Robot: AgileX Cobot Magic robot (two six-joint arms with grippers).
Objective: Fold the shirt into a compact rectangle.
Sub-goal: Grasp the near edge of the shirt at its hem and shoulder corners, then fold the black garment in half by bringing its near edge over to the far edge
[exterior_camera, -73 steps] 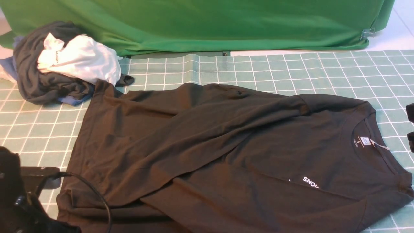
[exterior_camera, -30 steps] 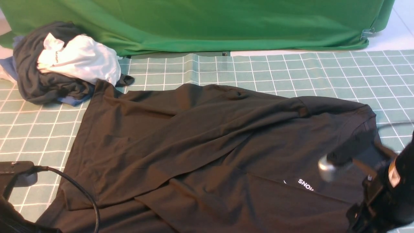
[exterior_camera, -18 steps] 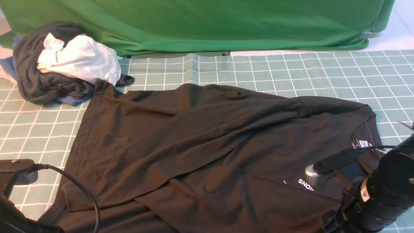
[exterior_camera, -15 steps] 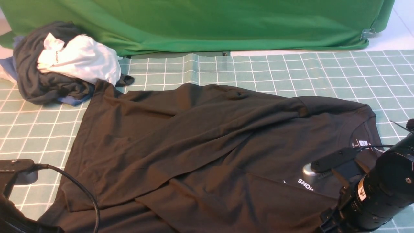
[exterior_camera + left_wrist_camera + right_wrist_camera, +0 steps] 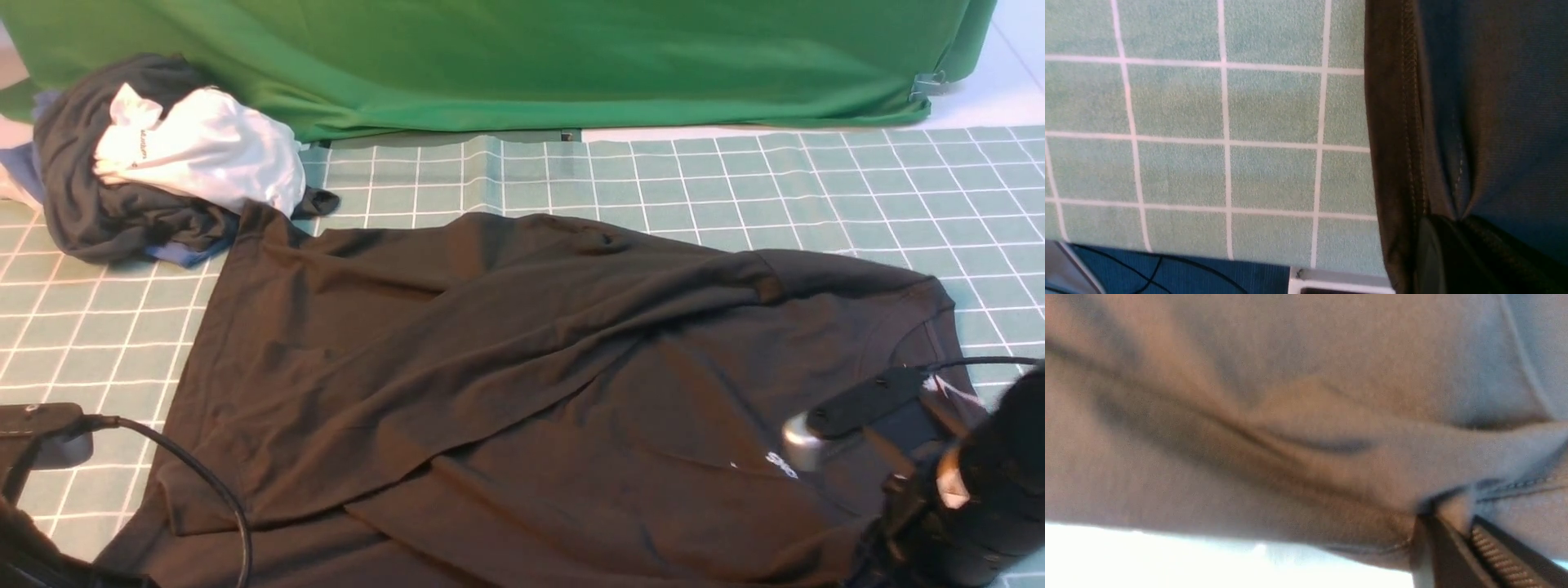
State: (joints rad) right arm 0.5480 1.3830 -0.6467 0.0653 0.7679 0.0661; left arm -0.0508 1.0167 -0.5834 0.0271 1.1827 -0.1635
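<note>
Pinching near the neckline: right gripper (image 5: 1453,531) was clamped on a fold of the shirt (image 5: 522,367), with cloth bunched between its jaws.
Hem end: left gripper (image 5: 1447,228) was closed on the stitched hem, and the fabric puckered into its tip.
Position: the black shirt lay spread across the green grid mat (image 5: 653,180), collar toward the robot's right and hem toward its left. One sleeve was folded diagonally over the body.
Lettering: a scrap of white chest print (image 5: 782,465) showed beside the right arm.
Far left: a white garment (image 5: 204,151) sat heaped on a dark grey garment (image 5: 98,204), just beside the shirt's far corner.
Backdrop: green cloth (image 5: 531,57) ran along the mat's far edge.
</note>
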